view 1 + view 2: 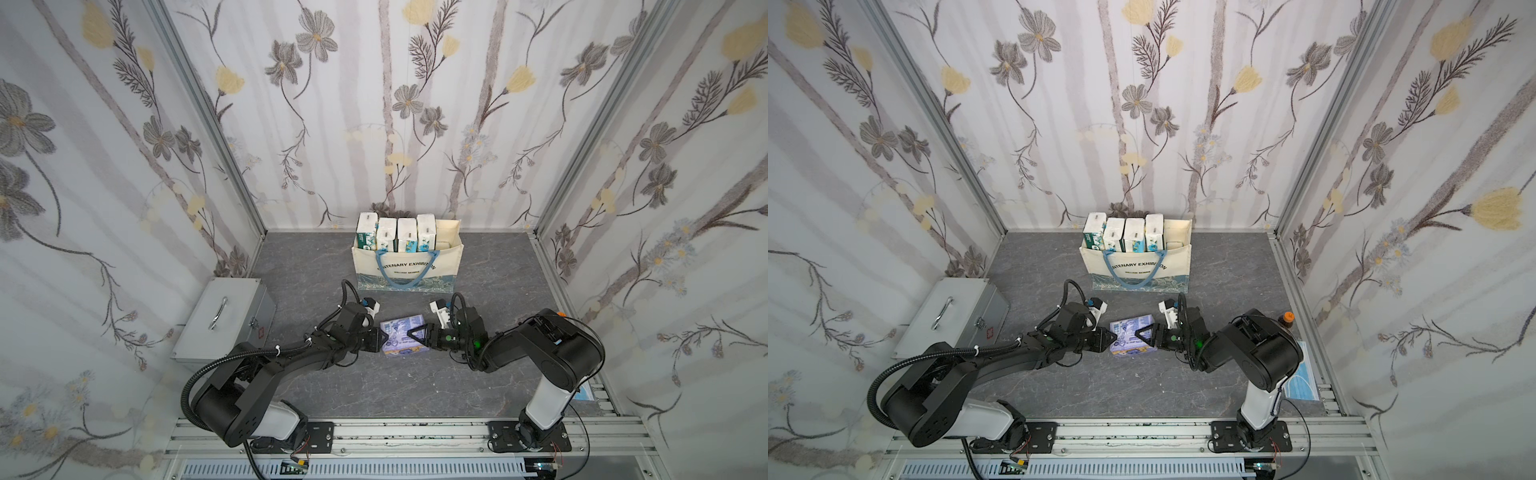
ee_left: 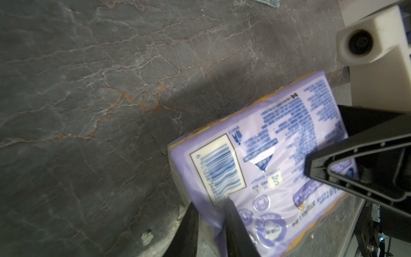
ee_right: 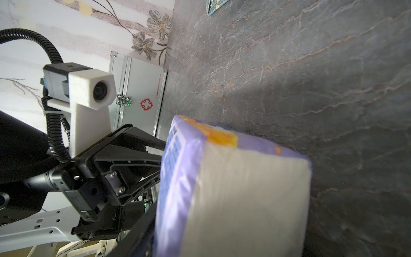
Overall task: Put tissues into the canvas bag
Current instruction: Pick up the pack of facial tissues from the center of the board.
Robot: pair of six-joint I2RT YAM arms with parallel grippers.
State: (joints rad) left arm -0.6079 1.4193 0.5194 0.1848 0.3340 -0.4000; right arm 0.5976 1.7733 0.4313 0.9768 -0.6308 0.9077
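**Step in hand, as it appears:** a two-armed regrasp of the only loose pack in view, with both arms low over the tabletop (image 1: pixel 374 386).

Nearest you, the left end effector (image 1: pixel 385 336) and the right end effector (image 1: pixel 412 335) face each other tip to tip. The lavender tissue pack (image 1: pixel 402 328) lies broad face up between them. The left one's jaws stand narrow, and its fingers (image 2: pixel 234 231) appear to pinch the pack's near corner between them. The right one's jaws stand wide and bracket the opposite end, with one finger lying over the printed face. Whether its pads press yet cannot be told.

To do this step well, seat your right end effector deep across the pack's short end before you let the left one's pinch go. A hold on loose film alone will likely slip or tear. The pack is soft, so close until it dents slightly and no more. Lift it clear before turning it upright.

Beyond both end effectors stands the canvas bag (image 1: pixel 446 268), mouth up, with four tissue packs (image 1: pixel 397 237) upright in a row. The free slot (image 1: pixel 446 232) lies ahead of the right end effector, at that end of the row. Aim there and lower the pack on end. The silver case (image 1: pixel 226 316), out past the left end effector, plays no part.
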